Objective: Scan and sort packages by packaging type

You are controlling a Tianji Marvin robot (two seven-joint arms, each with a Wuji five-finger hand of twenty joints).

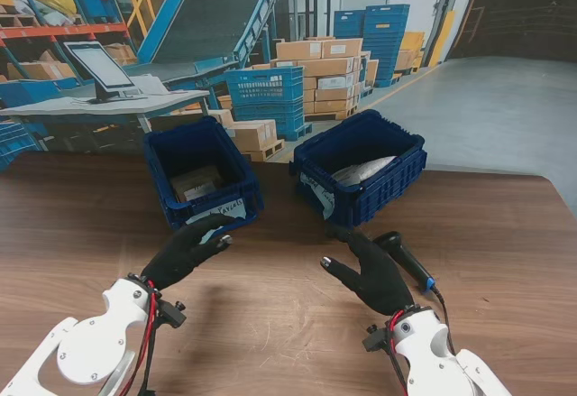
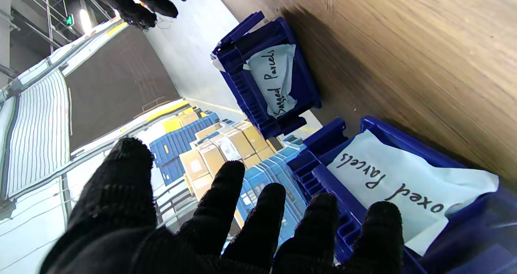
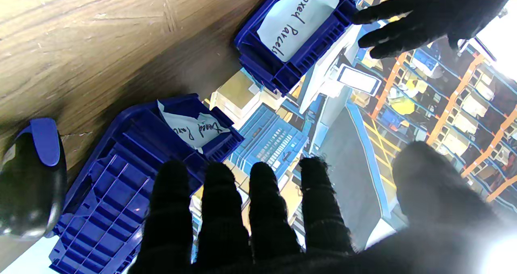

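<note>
Fingers spread on both my left hand (image 1: 185,252) and right hand (image 1: 374,274), holding nothing, over the wood table (image 1: 505,261). Boxed Parcels bin (image 1: 203,179) sits just past my left fingertips, Bagged Parcels bin (image 1: 359,166) just past my right ones. Scanner (image 1: 406,258) lies on the table, close beside my right fingers on the outer side.

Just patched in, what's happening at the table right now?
Neither robot hand holds anything. The left robot hand hovers open by the bin labelled Boxed Parcels, which holds a cardboard box. The right robot hand is open beside the handheld scanner lying on the table, near the Bagged Parcels bin with a bagged parcel inside.
</note>
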